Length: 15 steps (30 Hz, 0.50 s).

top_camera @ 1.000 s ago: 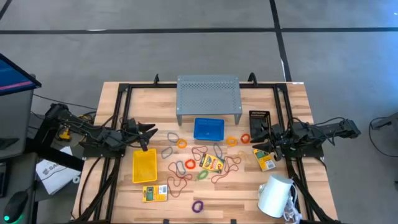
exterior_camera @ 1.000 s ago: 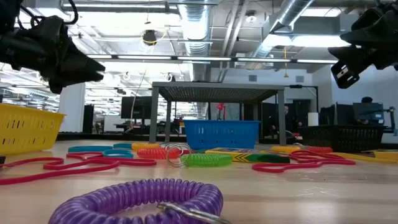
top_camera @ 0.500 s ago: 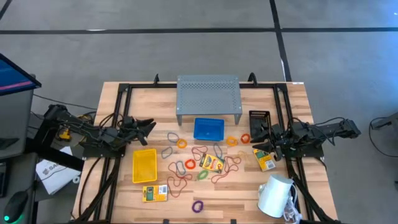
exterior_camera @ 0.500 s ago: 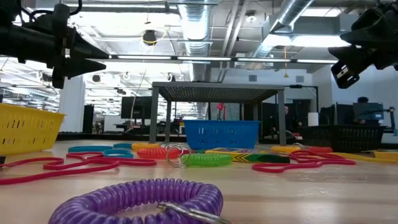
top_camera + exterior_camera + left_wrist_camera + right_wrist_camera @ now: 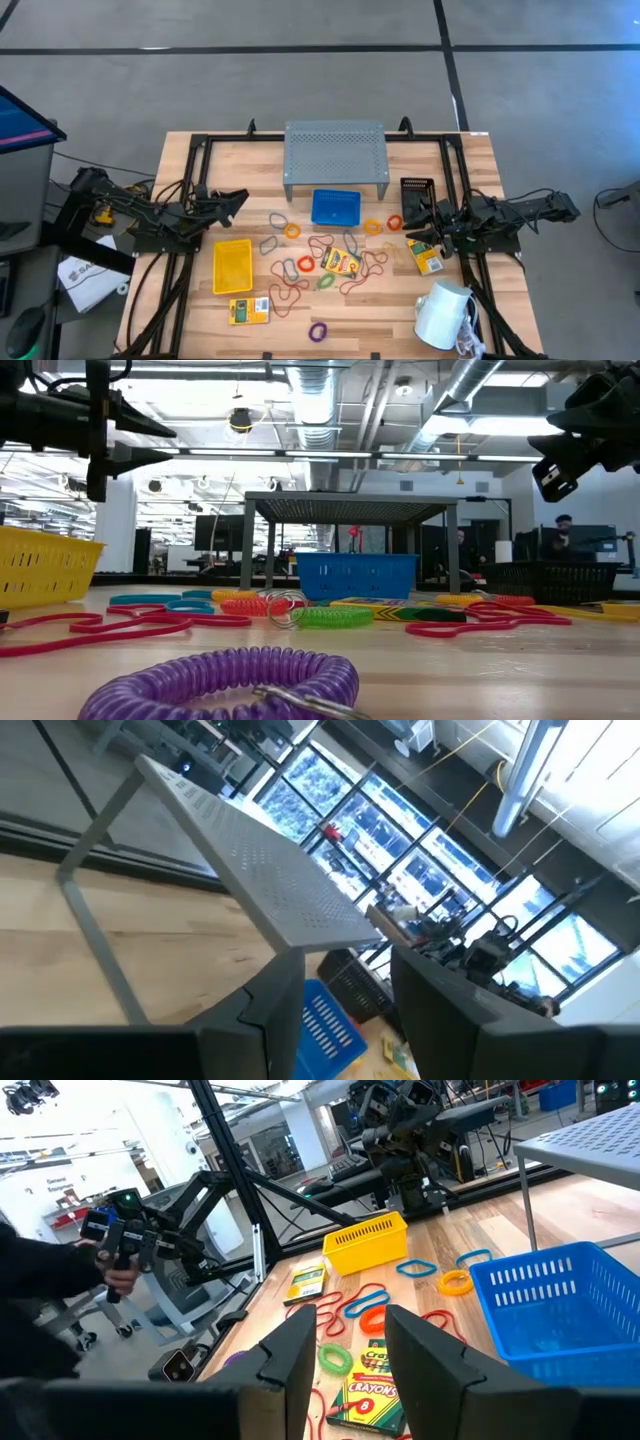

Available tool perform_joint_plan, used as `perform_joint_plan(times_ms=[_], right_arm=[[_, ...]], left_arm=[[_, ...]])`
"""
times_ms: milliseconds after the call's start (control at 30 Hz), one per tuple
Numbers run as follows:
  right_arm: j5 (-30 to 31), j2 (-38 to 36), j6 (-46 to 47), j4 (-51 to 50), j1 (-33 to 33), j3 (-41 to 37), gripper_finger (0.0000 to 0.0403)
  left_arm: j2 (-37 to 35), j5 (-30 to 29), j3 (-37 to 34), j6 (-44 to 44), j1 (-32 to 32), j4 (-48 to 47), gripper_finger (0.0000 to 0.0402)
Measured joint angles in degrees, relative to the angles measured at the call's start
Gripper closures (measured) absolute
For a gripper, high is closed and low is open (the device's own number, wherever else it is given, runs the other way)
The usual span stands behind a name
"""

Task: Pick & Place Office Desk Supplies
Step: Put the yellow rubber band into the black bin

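Overhead, the left claw point(image 5: 238, 196) hangs above the worktop point(image 5: 460, 180) near its left edge, fingers spread with a clear gap and nothing between them, touching nothing. The right claw point(image 5: 410, 222) sits near the right edge, also spread and empty, just beside the black bin point(image 5: 416, 190) and a yellow packet point(image 5: 425, 257).

The yellow bin point(image 5: 232, 265) lies toward the left edge, with a second packet point(image 5: 249, 311) between it and the front edge. The blue bin point(image 5: 335, 207) stands mid-worktop in front of the grey riser point(image 5: 335, 152). Coloured loops point(image 5: 291, 230) are scattered across the middle around a third packet point(image 5: 341, 262), and a purple loop point(image 5: 318, 330) lies alone near the front edge. A white mug point(image 5: 443, 314) lies tipped over at the front right corner.
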Motion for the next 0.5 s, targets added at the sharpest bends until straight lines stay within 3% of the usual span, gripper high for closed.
perform_joint_plan(times_ms=[233,500], right_arm=[[0.01,0.0,-0.08,0.68,0.0,0.01,0.0284],[0.02,0.02,1.65,1.03,0.0,0.0,0.0284]], left_arm=[[0.02,-0.29,-0.01,-0.26,0.0,1.99,0.0257],[1.29,-4.65,0.0,-6.38,0.04,3.11,0.0257]])
